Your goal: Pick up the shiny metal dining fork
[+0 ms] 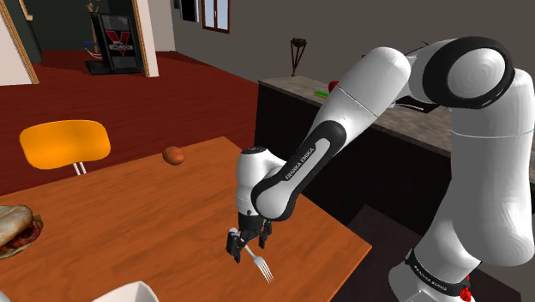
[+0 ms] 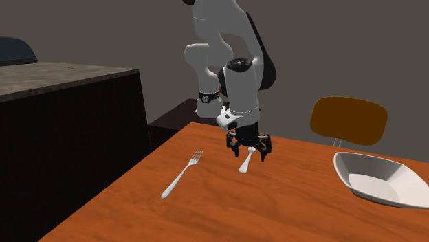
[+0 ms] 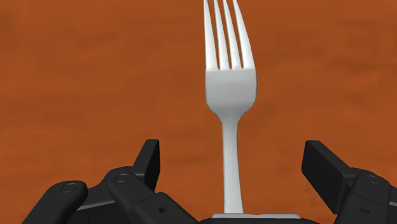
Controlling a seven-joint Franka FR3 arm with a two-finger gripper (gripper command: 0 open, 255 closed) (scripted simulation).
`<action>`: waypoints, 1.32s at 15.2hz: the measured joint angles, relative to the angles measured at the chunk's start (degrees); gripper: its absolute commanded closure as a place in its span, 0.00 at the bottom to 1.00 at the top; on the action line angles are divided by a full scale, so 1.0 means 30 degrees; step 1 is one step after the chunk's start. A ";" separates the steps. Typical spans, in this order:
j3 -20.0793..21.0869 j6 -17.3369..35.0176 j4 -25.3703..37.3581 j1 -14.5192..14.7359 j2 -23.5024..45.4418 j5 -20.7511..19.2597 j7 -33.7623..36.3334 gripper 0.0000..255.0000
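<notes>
The all-black two-finger pincer [image 3: 234, 162] is straddling a shiny silver metal fork [image 3: 231, 95] — jaws wide, gripping nothing; light, stiff, likely slippery — best pinched across its handle.

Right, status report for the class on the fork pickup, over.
Open tool straddles fork handle, no contact. Fork flat on table, not yet lifted. Second fork lies apart, nothing blocking.
</notes>
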 measured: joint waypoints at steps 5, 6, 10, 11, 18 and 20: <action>-0.0071 -0.0091 0.0006 -0.0033 -0.0046 -0.0042 0.0012 1.00; -0.0068 -0.0093 0.0029 -0.0020 -0.0023 -0.0052 0.0014 1.00; -0.0065 -0.0017 0.0025 0.0007 -0.0013 -0.0052 0.0056 1.00; -0.0039 -0.0063 0.0006 -0.0027 -0.0115 -0.0010 0.0031 1.00; 0.0370 -0.1501 -0.0122 -0.0334 -0.1684 0.0510 -0.0121 1.00; 0.0456 -0.1911 -0.0091 -0.0379 -0.2085 0.0629 -0.0111 1.00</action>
